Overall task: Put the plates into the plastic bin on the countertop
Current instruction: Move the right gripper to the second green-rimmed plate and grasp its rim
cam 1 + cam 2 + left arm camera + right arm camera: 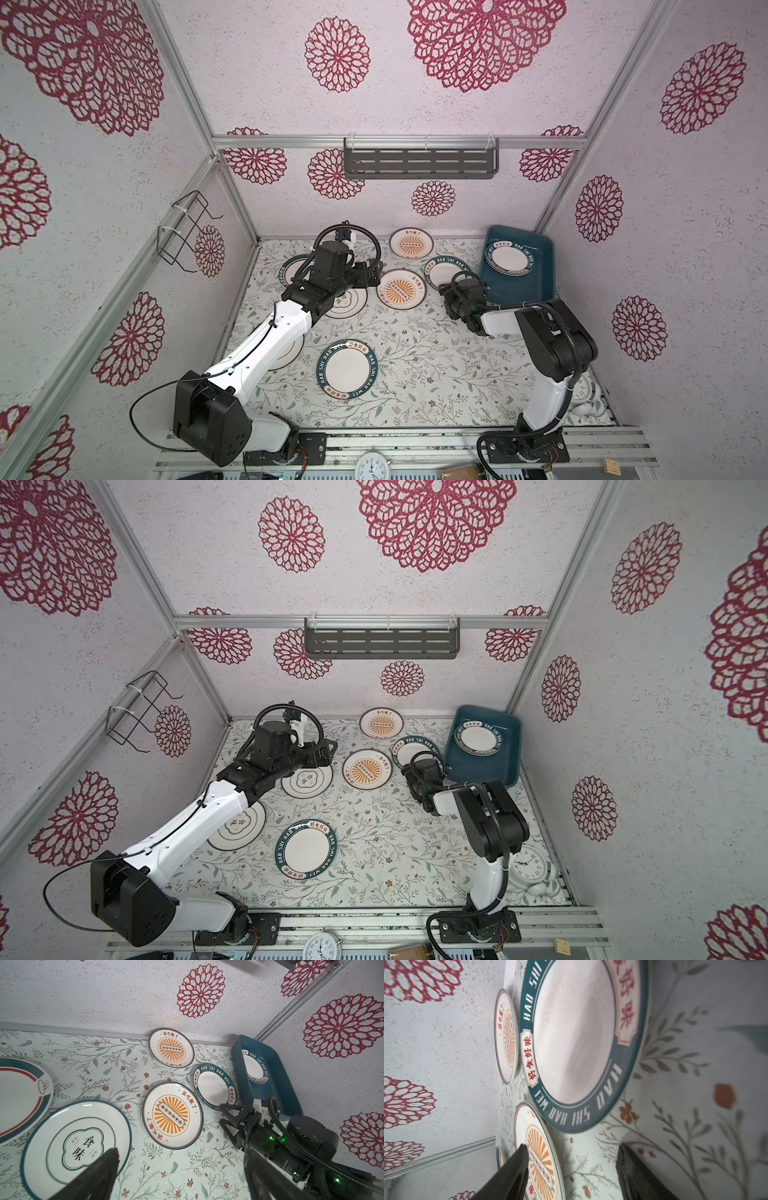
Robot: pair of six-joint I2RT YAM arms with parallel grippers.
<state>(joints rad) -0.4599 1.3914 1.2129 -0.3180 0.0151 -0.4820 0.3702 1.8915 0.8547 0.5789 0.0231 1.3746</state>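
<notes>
Right wrist view: the right gripper (573, 1147) is partly open and empty, jaws just short of the green-lettered plate (575, 1039) lying flat on the countertop (675, 1105). It should take the near rim squarely, avoiding the sunburst plate (542, 1142) just beside. The plastic bin (523, 286) sits near, its nearer half bare; the left gripper (179, 1151) hangs wide, empty.

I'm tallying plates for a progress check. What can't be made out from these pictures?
- Plates under the top plate in the plastic bin: count hidden by that plate, both top views.
- Red-striped plate: cut off by the left wrist view's edge; the left arm mostly covers it in both top views.
- Whether the right gripper touches the lettered plate: right wrist view blurred, its own wrist hides the contact from above.
</notes>
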